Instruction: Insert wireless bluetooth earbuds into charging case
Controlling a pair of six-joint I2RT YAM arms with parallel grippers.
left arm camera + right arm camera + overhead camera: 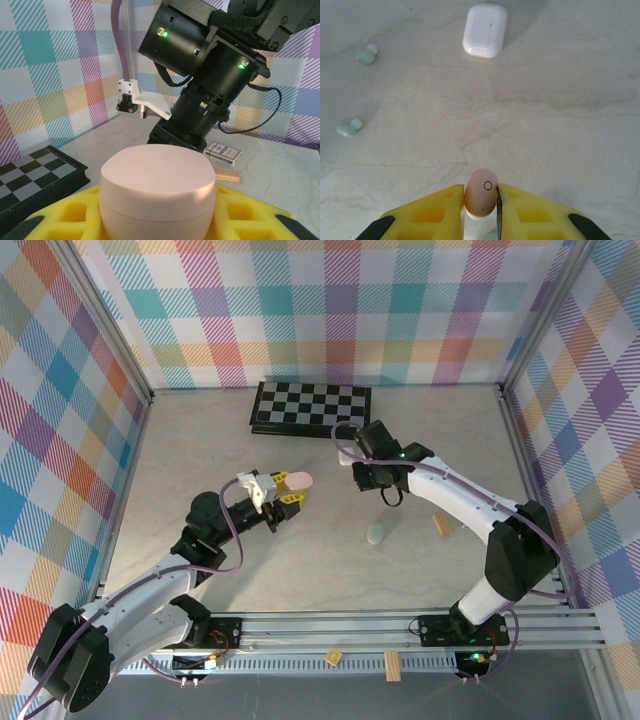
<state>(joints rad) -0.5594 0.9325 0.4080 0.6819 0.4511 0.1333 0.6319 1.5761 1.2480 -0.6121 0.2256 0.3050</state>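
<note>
Right wrist cam: right gripper jaws nearly closed, pinching pink earbud over middle of table. Pale green earbuds and white case lie on table below, apart. Left gripper jaws clamp pink case, mid-table, lifted.

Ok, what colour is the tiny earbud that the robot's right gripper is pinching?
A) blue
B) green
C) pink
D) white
C: in the right wrist view, the right gripper is shut on a small pink earbud.
</note>
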